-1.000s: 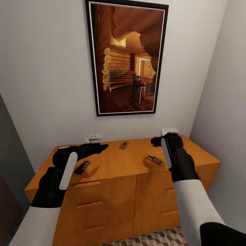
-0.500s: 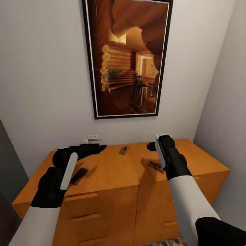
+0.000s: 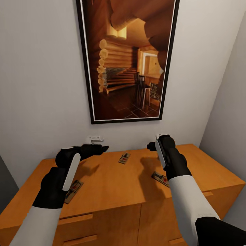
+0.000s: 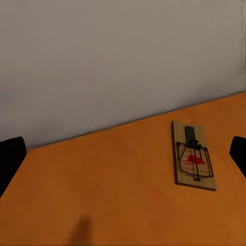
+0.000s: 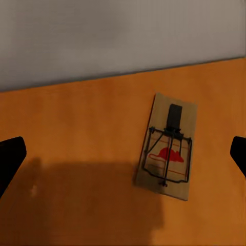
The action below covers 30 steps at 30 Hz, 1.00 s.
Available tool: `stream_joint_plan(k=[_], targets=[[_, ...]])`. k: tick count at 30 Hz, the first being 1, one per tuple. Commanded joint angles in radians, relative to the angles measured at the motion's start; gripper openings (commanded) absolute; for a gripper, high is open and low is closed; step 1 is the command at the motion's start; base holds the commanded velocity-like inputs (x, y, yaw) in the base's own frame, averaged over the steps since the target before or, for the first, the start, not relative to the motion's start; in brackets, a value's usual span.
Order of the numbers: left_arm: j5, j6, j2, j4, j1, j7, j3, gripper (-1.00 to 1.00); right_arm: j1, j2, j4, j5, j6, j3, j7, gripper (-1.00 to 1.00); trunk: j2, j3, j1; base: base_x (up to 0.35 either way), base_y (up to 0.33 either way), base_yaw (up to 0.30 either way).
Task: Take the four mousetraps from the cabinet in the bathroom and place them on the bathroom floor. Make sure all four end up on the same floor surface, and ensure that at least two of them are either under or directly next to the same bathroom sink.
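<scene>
Head camera closer, cabinet (image 3: 116, 184) top larger than second ago. Four flat tan traps lie on glossy orange wood: left (image 3: 73, 191), centre (image 3: 124, 158), two at right (image 3: 160, 179). Wrist views reveal wire bars, red spots. Left gripper (image 3: 102, 148), right gripper (image 3: 150, 146) hover level, jaws wide, empty.

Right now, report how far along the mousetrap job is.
Nothing is moved yet. Four flat tan mousetraps with red spots lie on top of the orange-brown wooden cabinet. Both black grippers, left and right, hover open and empty above it. Left: grasp each trap, then place all four on the floor.
</scene>
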<state>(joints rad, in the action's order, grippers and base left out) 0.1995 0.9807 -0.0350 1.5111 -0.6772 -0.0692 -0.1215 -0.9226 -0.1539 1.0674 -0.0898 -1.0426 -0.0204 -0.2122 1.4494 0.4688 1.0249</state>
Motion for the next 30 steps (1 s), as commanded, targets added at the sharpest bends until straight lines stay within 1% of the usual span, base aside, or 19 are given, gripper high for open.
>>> stream_joint_plan(k=[1, 8, 15, 23, 25, 28, 29, 30], targets=[[-0.002, 0.004, 0.000, 0.001, -0.001, -0.004, 0.001, 1.00, -0.001, -0.001, 0.001, -0.009, -0.005, -0.002, 0.005, 1.00, 0.001, 0.001, 0.000, 0.085, 0.000, 0.000], [-0.003, 0.004, -0.002, 0.000, -0.001, -0.002, -0.032, 1.00, -0.001, 0.004, 0.005, -0.010, -0.005, -0.002, 0.005, 1.00, 0.001, 0.001, 0.000, 0.038, 0.000, 0.000], [-0.003, 0.004, -0.003, -0.001, -0.001, -0.001, -0.043, 1.00, -0.001, 0.010, 0.006, -0.009, -0.005, -0.003, 0.004, 1.00, 0.001, 0.001, 0.000, 0.010, 0.000, 0.000], [-0.003, 0.005, -0.003, -0.003, -0.001, 0.000, -0.046, 1.00, -0.001, 0.015, 0.005, -0.008, -0.005, -0.005, 0.004, 1.00, 0.001, 0.001, 0.000, 0.002, 0.000, 0.000], [-0.003, 0.005, -0.002, -0.004, -0.001, 0.000, -0.047, 1.00, -0.001, 0.022, 0.002, -0.007, -0.005, -0.008, 0.003, 1.00, 0.001, 0.001, 0.000, 0.000, 0.000, 0.000], [-0.003, 0.005, -0.002, -0.005, -0.001, 0.000, -0.049, 1.00, -0.001, 0.044, -0.007, -0.006, -0.005, -0.013, 0.002, 1.00, 0.001, 0.001, 0.000, 0.000, 0.000, 0.000], [-0.003, 0.005, -0.002, -0.005, -0.001, 0.000, -0.049, 1.00, -0.001, 0.044, -0.007, -0.006, -0.005, -0.013, 0.002, 1.00, 0.001, 0.001, 0.000, 0.000, 0.000, 0.000], [-0.003, 0.005, -0.002, -0.005, -0.001, 0.000, -0.050, 1.00, -0.001, 0.054, -0.010, -0.005, -0.005, -0.014, 0.001, 1.00, 0.001, 0.001, 0.000, 0.000, 0.000, 0.000]])
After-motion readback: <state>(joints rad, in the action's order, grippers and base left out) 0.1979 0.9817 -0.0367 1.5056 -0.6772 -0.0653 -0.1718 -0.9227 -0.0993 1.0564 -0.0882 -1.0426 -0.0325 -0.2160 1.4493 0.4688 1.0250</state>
